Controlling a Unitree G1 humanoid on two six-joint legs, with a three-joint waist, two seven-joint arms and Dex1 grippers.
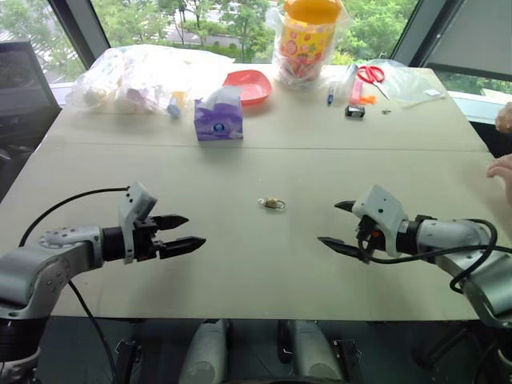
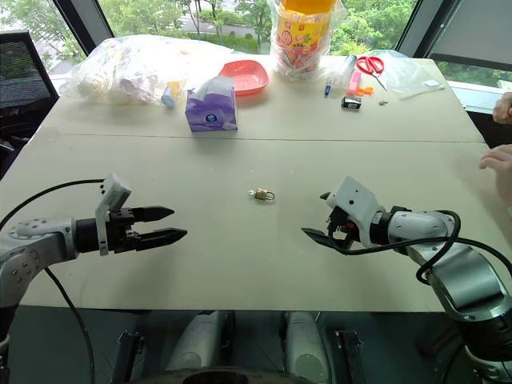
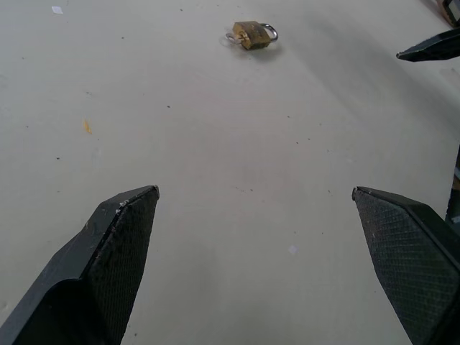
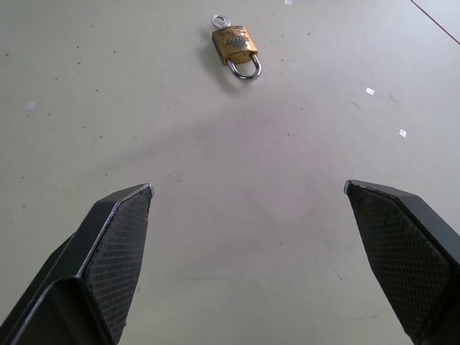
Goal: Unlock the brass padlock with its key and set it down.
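Now both black two-fingered tools, left tool (image 1: 178, 233) and right tool (image 1: 339, 226), hang released, so one should pin the small yellow-gold brass padlock (image 4: 235, 44) flat on the pale table (image 1: 240, 272) while the other takes its tiny silvery key (image 4: 220, 21).

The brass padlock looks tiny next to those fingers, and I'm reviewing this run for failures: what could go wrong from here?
1. The brass padlock lies flat on the table; wide fingertips may slide it instead of gripping.
2. The key already sits at the lock body; a pinch could knock it out.
3. The left gripper and right gripper, both open, could collide converging on it.
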